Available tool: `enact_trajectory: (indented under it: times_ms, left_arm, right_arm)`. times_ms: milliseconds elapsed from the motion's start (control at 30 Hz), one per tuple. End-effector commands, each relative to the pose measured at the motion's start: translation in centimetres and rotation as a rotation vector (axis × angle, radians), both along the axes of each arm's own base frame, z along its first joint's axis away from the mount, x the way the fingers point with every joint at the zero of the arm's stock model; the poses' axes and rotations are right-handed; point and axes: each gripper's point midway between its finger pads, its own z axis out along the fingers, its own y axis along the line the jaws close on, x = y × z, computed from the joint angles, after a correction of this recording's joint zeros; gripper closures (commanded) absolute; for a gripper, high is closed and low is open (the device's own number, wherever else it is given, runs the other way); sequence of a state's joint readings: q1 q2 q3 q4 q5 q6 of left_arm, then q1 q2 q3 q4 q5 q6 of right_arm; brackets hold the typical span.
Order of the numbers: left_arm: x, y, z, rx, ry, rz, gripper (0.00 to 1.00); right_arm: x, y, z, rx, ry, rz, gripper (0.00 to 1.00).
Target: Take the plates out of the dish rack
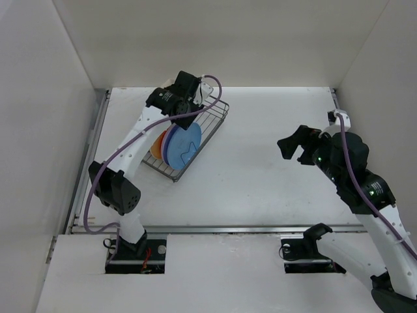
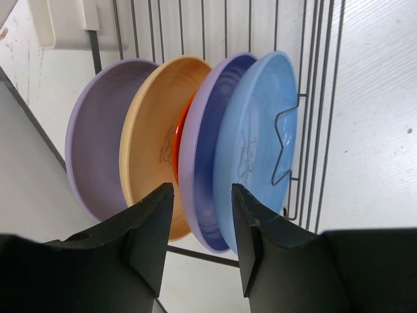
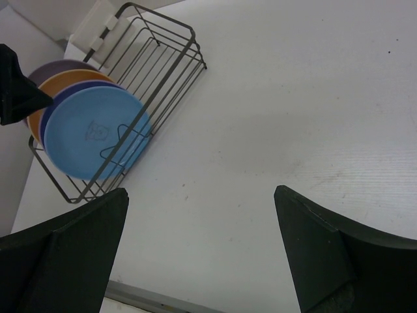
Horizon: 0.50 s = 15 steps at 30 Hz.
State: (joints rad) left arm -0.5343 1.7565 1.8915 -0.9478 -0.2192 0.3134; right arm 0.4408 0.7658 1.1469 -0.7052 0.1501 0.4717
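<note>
The dark wire dish rack (image 1: 218,114) stands at the back left of the table and holds several plates on edge. In the left wrist view they are lilac (image 2: 98,137), tan (image 2: 153,130), a red-orange sliver (image 2: 184,124), purple (image 2: 208,150) and light blue (image 2: 260,124). My left gripper (image 2: 202,215) is open just above their rims, its jaws either side of the purple plate's edge, holding nothing. It also shows in the top view (image 1: 182,112). My right gripper (image 3: 202,215) is open and empty above bare table, well right of the rack (image 3: 163,65).
A cream box (image 2: 65,23) sits at the rack's far corner, also seen from the right wrist (image 3: 98,29). White walls close in the table at the back and both sides. A metal rail (image 1: 228,229) runs along the near edge.
</note>
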Motion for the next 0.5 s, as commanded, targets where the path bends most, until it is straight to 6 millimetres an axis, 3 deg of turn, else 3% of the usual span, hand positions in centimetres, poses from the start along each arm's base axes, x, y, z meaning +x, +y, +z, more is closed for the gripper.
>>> enact_trajectory:
  times_ms: [0, 300, 467]
  left_arm:
    - [-1.3, -0.6, 2.9, -0.090, -0.053, -0.009, 0.62]
    - [-2.1, -0.4, -0.2, -0.039, 0.052, -0.014, 0.65]
    - [-1.2, 0.2, -1.9, 0.015, 0.054, 0.028, 0.65]
  right_arm:
    - [0.2, 0.1, 0.8, 0.023, -0.032, -0.007, 0.00]
    - [0.1, 0.0, 1.0, 0.023, -0.032, -0.007, 0.00]
    - [0.2, 0.1, -0.3, 0.010, -0.004, -0.007, 0.00]
